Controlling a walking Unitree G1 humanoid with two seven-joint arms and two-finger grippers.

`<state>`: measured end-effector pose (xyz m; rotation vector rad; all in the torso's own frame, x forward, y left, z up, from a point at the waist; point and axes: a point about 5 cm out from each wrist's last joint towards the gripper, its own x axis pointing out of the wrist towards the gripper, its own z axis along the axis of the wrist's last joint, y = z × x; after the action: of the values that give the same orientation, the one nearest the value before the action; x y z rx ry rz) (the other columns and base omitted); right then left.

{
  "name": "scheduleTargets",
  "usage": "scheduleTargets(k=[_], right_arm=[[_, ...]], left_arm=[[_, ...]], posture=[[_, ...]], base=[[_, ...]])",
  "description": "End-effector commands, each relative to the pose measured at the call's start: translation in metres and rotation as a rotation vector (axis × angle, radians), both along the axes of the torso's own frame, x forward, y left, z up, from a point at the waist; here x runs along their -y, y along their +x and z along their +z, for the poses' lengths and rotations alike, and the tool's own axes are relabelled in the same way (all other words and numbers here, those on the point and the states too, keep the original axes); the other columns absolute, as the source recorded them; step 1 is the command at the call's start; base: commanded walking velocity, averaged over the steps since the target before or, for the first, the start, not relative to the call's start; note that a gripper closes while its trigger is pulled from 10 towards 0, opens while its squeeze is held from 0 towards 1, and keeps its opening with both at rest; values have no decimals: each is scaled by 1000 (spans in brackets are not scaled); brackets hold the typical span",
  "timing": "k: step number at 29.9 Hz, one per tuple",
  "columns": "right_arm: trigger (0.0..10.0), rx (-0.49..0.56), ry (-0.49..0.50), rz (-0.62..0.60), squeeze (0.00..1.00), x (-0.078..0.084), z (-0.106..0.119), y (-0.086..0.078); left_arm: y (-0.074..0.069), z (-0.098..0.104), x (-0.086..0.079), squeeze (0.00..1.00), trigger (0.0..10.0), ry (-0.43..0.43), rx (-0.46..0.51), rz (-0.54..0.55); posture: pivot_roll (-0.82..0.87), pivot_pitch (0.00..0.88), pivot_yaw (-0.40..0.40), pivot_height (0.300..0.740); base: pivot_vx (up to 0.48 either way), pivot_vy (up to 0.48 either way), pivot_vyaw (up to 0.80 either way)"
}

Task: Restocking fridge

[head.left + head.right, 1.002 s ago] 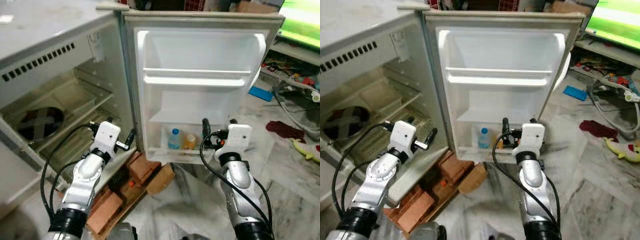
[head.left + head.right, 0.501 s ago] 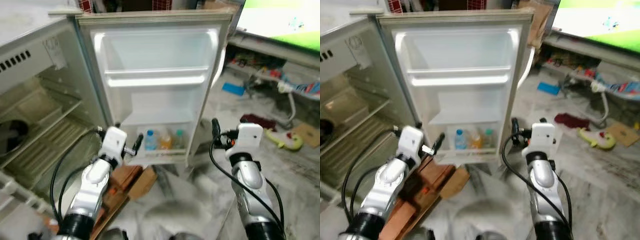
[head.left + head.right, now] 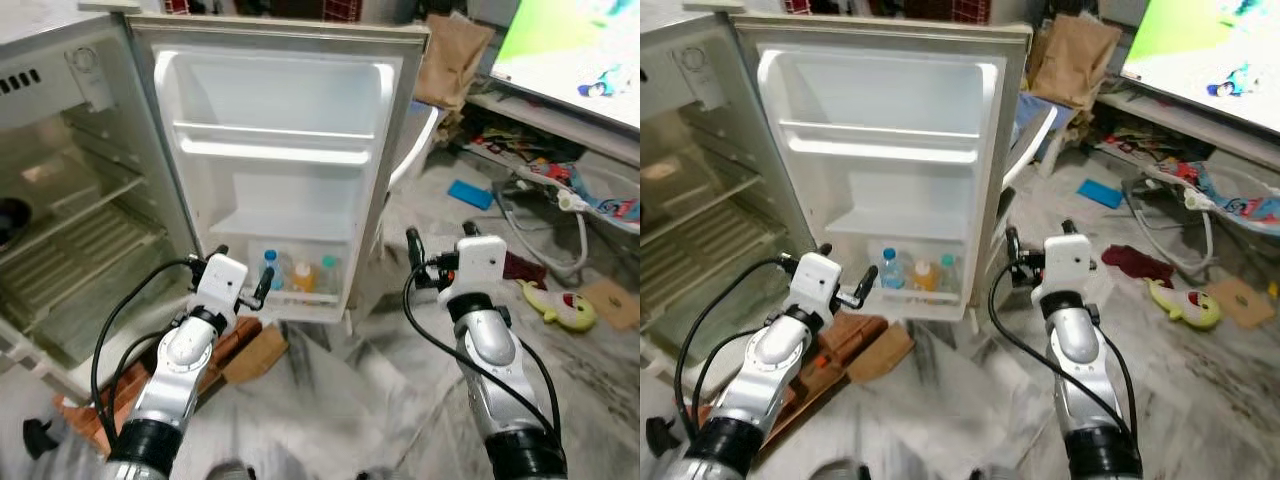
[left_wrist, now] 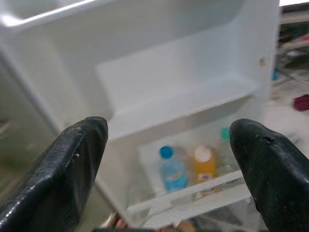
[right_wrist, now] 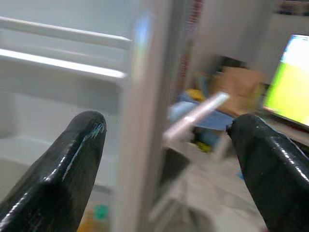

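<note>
Shift since a second ago: robot's view has swung rightward, so the fridge cabinet sits further left and more of the littered floor shows; both arms stay raised before the door.
Fridge door [image 3: 285,170]: wide open, its upper racks bare.
Bottom door rack [image 3: 300,296]: three bottles side by side, a blue-capped bottle [image 3: 268,272], an orange bottle [image 3: 303,277] and a green-capped bottle [image 3: 328,273].
Fridge cabinet [image 3: 70,230]: open on the left, wire shelves showing.
Left gripper [image 4: 169,159]: fingers spread wide, nothing between them, held just before the bottom rack.
Right gripper [image 5: 166,145]: fingers likewise parted and empty, level with the door's outer edge.
Underfoot: bricks [image 3: 95,400] and a cardboard piece [image 3: 255,352] below the door.
To the right: brown paper bag [image 3: 452,58], blue flat item [image 3: 470,194], yellow toy [image 3: 560,308], grey hose [image 3: 545,235], bright screen [image 3: 580,45].
</note>
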<state>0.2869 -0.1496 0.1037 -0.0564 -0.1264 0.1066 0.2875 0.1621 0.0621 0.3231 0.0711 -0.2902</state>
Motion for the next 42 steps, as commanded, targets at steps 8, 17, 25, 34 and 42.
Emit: scheduleTargets(k=[8, 17, 25, 34, 42], right_arm=[[10000, 27, -23, 40, 0, -1, 3, 1], [10000, 32, -24, 67, 0, -3, 4, 3], [10000, 23, -18, 87, 0, -4, 1, 1], [10000, -76, 12, 281, 0, -16, -14, -13], [10000, -178, 46, 480, 0, -25, -27, -32]], left_arm=[[2, -2, -1, 0, 10000, 37, -1, 9], [3, -2, -1, 0, 10000, 42, 2, 12], [-3, -8, 8, 0, 10000, 0, -28, 2], [-14, -15, 13, 0, 10000, -56, -71, -31], [-14, -14, 15, 0, 10000, -47, -74, -32]], posture=[[-7, 0, -56, 740], [-6, 0, -57, 740], [-6, 0, -61, 740], [1, 0, -70, 740], [-3, 0, -68, 740]], base=[[410, -110, 662], [438, 0, 638], [165, -370, 77], [0, 0, 0], [0, -240, 0]])
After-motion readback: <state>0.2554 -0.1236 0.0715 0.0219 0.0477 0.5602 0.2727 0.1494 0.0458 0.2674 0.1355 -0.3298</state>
